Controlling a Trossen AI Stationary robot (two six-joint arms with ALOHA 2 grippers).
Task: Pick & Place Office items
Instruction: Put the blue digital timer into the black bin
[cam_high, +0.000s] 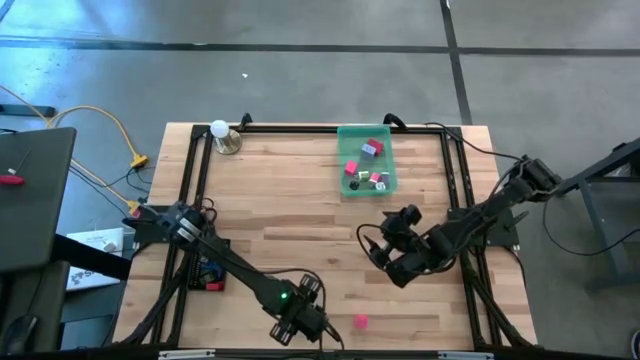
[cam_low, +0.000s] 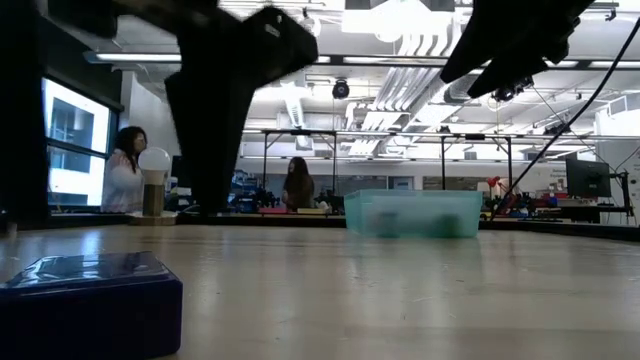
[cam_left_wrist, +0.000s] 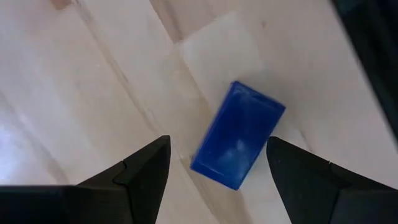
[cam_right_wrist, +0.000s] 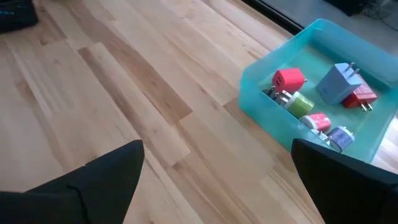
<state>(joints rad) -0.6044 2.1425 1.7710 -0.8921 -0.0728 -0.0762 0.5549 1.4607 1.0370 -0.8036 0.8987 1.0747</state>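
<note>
A blue rectangular block (cam_left_wrist: 237, 134) lies flat on the wooden table near its near edge, and shows dark in the low view (cam_low: 90, 298). My left gripper (cam_left_wrist: 217, 142) hangs above it, open, one finger on either side and clear of it; in the high view it is near the near edge (cam_high: 300, 322). A small pink piece (cam_high: 360, 321) lies on the table just right of it. My right gripper (cam_high: 378, 250) hovers open over the table's right half (cam_right_wrist: 217, 149). Several red, pink, green and purple pieces (cam_right_wrist: 314, 93) lie in the teal tray (cam_right_wrist: 267, 106).
The teal tray (cam_high: 345, 188) stands at the far middle of the table. A white ball on a metal base (cam_high: 222, 135) is at the far left corner. A black tray (cam_high: 207, 274) sits at the left. Black frame rails (cam_high: 452, 170) border the table. People (cam_low: 125, 170) show in the room behind.
</note>
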